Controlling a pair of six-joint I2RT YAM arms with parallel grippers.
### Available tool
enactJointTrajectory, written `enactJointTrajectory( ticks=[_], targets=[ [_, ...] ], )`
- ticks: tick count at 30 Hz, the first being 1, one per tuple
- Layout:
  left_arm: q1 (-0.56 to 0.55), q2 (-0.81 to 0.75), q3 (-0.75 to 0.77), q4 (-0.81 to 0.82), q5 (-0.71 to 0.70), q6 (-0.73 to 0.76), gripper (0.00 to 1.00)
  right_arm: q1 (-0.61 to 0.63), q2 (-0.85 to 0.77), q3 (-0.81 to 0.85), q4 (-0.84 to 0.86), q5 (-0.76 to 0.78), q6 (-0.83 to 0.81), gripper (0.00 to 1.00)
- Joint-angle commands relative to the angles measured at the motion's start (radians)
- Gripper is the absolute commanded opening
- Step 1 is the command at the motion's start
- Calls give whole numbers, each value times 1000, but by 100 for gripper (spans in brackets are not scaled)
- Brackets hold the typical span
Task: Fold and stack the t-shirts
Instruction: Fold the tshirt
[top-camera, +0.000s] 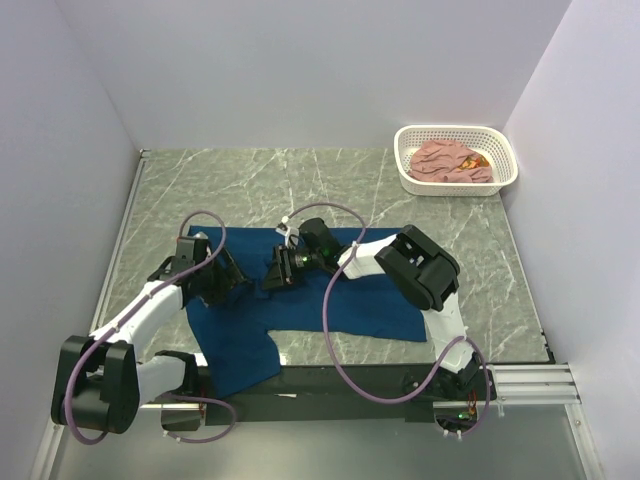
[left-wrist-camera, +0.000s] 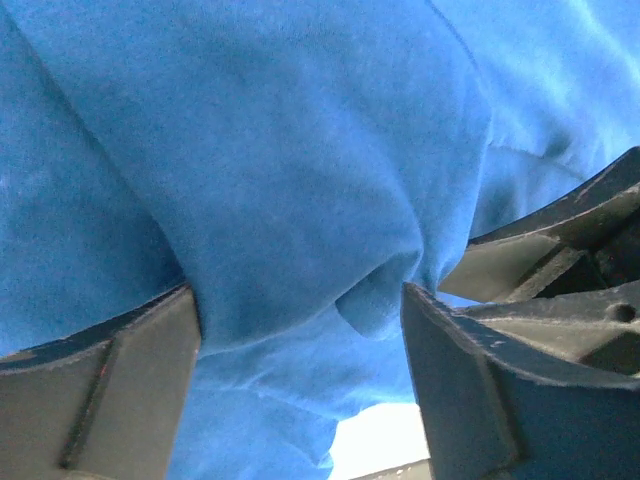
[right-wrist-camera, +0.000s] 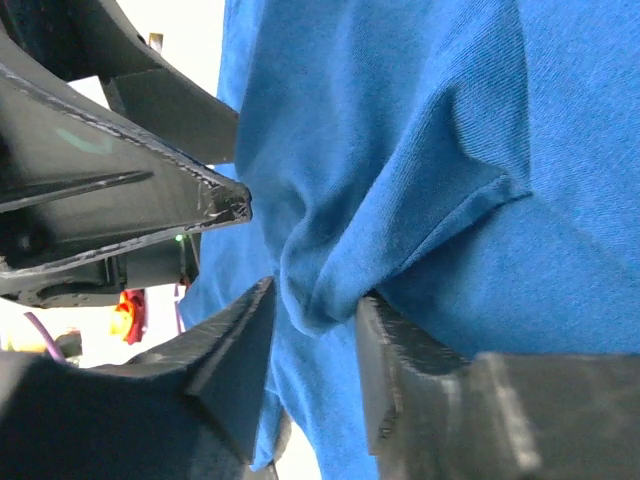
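The navy t-shirt (top-camera: 340, 310) lies spread on the marble table, one sleeve hanging over the near edge. My left gripper (top-camera: 225, 285) is down on its left part. In the left wrist view the jaws (left-wrist-camera: 300, 300) stand wide apart with a bulge of blue cloth (left-wrist-camera: 300, 200) between them. My right gripper (top-camera: 275, 272) is down on the shirt's middle. In the right wrist view it (right-wrist-camera: 312, 300) has a fold of the blue cloth (right-wrist-camera: 400, 150) between partly open fingers. The pink t-shirt (top-camera: 450, 160) lies crumpled in the basket.
The white perforated basket (top-camera: 505, 165) stands at the back right corner. White walls close in the table on three sides. The two grippers are close together, and the left one shows in the right wrist view (right-wrist-camera: 120, 190).
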Motion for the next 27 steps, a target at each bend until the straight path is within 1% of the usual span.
enactJointTrajectory(
  ticks=[1, 4, 5, 6, 7, 8, 10, 11, 12, 14, 18, 20, 21, 22, 24, 26, 27],
  targets=[
    [-5, -20, 56, -62, 14, -17, 77, 7, -33, 31, 35, -34, 21, 43],
    [-4, -26, 104, -147, -11, -23, 66, 6, -70, 16, 13, -31, 20, 37],
    [-4, -29, 130, -168, -23, -23, 54, 7, -89, 16, 3, -29, 17, 34],
    [-2, -32, 144, -188, -47, -23, 47, 6, -96, 16, -26, -21, 12, 30],
    [4, -31, 156, -223, -57, -20, 41, 6, -104, 17, -42, -17, -3, 28],
    [9, -31, 180, -236, -64, -19, 32, 4, -119, 17, -57, -11, -9, 26],
    [24, -20, 202, -274, -80, -5, 23, -1, -133, 20, -104, 5, -29, 19],
    [32, -14, 219, -282, -84, 3, 15, -2, -144, 20, -117, 8, -34, 17],
    [39, -6, 226, -291, -86, 13, 11, -5, -150, 17, -126, 12, -37, 13],
    [62, 11, 239, -319, -87, 22, 6, -14, -164, 11, -148, 22, -36, 8],
    [91, 29, 242, -357, -97, 30, 5, -33, -181, 8, -214, 40, -42, 6],
    [98, 29, 233, -371, -100, 29, 5, -37, -182, 17, -259, 48, -51, 6],
    [99, 28, 227, -382, -100, 24, 6, -39, -176, 26, -308, 45, -58, 6],
    [101, 26, 220, -383, -97, 23, 7, -39, -170, 48, -330, 45, -72, 7],
    [102, 23, 193, -380, -74, 12, 9, -39, -144, 60, -353, 42, -72, 16],
    [101, 18, 165, -377, -39, -2, 8, -39, -116, 77, -372, 49, -77, 21],
    [101, 12, 162, -377, -29, -10, 8, -39, -110, 83, -388, 55, -78, 23]
  ],
)
